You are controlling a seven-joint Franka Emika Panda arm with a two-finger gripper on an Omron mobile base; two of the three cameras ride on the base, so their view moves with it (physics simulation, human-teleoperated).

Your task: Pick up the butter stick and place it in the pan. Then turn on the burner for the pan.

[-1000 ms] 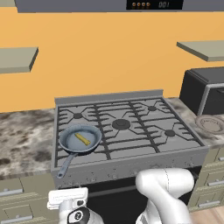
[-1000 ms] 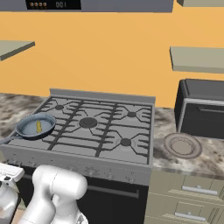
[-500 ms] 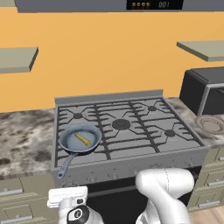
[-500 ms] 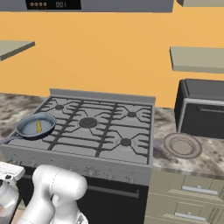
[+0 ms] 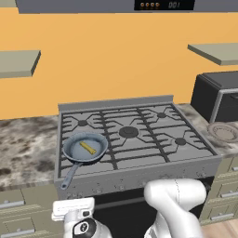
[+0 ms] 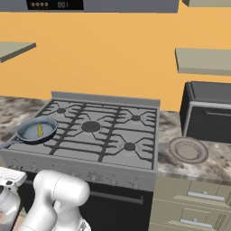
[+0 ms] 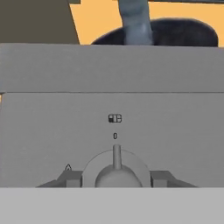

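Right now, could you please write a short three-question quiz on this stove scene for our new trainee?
1. True or false: the butter stick lies in the pan.
2. What do the fingers flank? A) the pan's handle B) a stove knob C) the ribbed plate
3. Which mark does the knob's pointer face?

Key: 1. True. 2. B, one finger on each side of it. 3. The 0 mark, straight above it.
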